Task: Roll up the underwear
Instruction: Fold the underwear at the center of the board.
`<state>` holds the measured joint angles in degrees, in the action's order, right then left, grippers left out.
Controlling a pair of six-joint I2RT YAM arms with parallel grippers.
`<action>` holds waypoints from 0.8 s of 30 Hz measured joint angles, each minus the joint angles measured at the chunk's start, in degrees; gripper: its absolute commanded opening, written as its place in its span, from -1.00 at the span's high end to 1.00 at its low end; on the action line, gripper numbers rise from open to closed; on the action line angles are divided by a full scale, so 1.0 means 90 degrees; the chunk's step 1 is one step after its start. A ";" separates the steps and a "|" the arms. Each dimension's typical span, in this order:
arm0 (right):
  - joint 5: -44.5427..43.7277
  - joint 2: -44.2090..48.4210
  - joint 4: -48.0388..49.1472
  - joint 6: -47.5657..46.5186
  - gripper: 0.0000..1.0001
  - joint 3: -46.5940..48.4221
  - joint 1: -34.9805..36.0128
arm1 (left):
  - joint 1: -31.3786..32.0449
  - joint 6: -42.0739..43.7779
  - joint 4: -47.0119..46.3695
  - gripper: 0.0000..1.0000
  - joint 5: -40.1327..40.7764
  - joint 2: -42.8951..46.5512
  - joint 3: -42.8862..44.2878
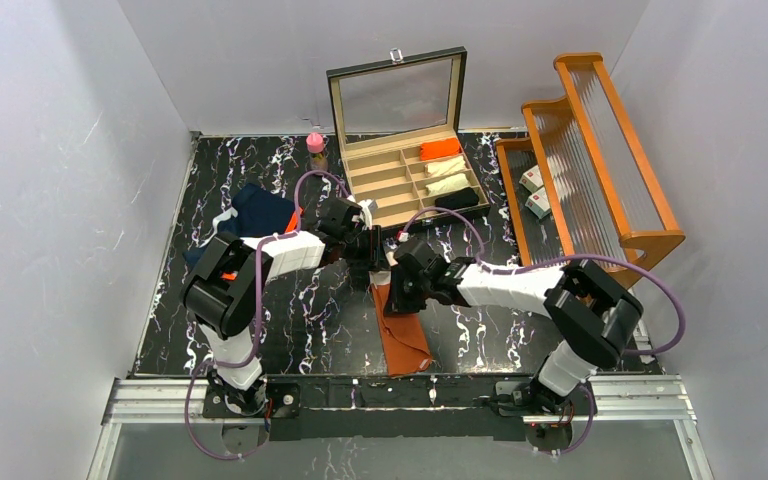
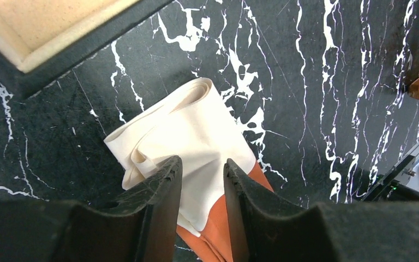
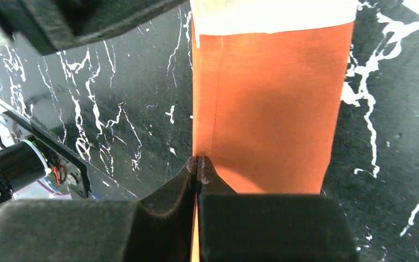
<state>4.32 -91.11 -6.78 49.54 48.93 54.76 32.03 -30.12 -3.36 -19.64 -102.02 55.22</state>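
- Two grippers work one garment: the rust-orange underwear (image 1: 401,335) lies as a folded strip mid-table (image 1: 480,345). It runs to the near edge, with the white waistband (image 2: 188,123) at the far end.
- Left gripper (image 2: 202,183): jaws apart, straddling the waistband where it curls over on itself. No squeeze visible.
- Right gripper (image 3: 197,164): jaws together, pinching one long edge of the orange strip on the near side of the waistband.
- Navy underwear (image 1: 260,210) sits untouched toward the far left corner, between the left edge and the compartment box (image 1: 410,175).
- My read: the roll is barely started, at the waistband end.
- To do it well, take the full curl of the waistband between the left fingers, not just the top layer, or the core goes loose.
- Roll straight down the strip toward the near edge; any skew gives a cone.
- The right pinch should only hold tension. Too much pull drags the strip sideways and opens the fold.
- Keep both grippers low on the table so the cloth doesn't lift and unroll.
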 measured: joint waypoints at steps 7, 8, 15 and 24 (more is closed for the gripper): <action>0.0227 -0.0440 0.0026 -0.0027 0.84 -0.0010 0.0000 | 0.0002 0.0132 0.0014 0.47 0.0214 0.0000 -0.0018; 0.0231 -0.0442 0.0023 -0.0035 0.84 -0.0010 0.0000 | 0.0002 0.0132 -0.0008 0.47 0.0227 0.0000 -0.0029; 0.0175 -0.0267 -0.0147 -0.0223 0.74 -0.0007 0.0000 | 0.0002 0.0108 -0.0062 0.21 0.0288 0.0049 -0.0048; 0.0237 0.0683 -0.0248 -0.0436 0.47 -0.0007 0.0000 | -0.0005 -0.0133 0.0095 -0.14 0.0695 0.0865 -0.0046</action>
<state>6.45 -84.96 -9.01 45.61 48.86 54.76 31.99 -31.31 -2.50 -13.39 -94.23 54.81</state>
